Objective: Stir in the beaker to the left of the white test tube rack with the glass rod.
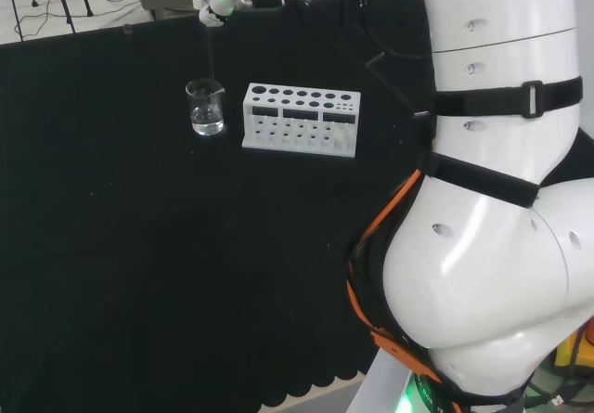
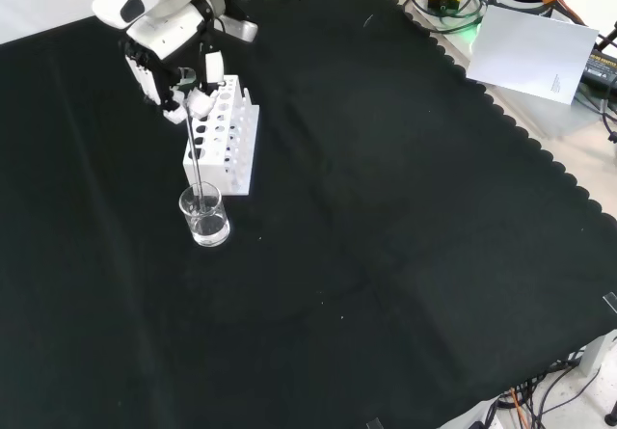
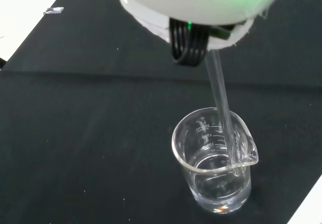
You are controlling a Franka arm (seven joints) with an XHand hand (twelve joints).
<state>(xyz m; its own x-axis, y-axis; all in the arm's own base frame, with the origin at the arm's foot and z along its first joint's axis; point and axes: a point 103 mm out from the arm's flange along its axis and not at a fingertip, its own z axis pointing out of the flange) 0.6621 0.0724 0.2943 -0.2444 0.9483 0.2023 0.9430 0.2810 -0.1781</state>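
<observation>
The hand (image 2: 178,82) is hanging above the black-clothed worktop (image 2: 405,255) with its fingers curled in, pinching the top of the glass rod (image 2: 196,164). In the front view the rod is running down from the hand, past the near end of the white test tube rack (image 2: 227,135), and its lower end is sitting inside the beaker (image 2: 204,216). The wrist view is showing the rod (image 3: 224,118) slanting into the beaker (image 3: 216,168) and lying against the rim close to the pouring spout, with its tip dipping into a shallow pool of clear liquid at the bottom. In the head view the beaker (image 1: 205,107) is standing upright just beside the rack (image 1: 302,119), on its left and apart from it, while the hand (image 1: 220,5) is hovering above it near the far edge of the cloth.
</observation>
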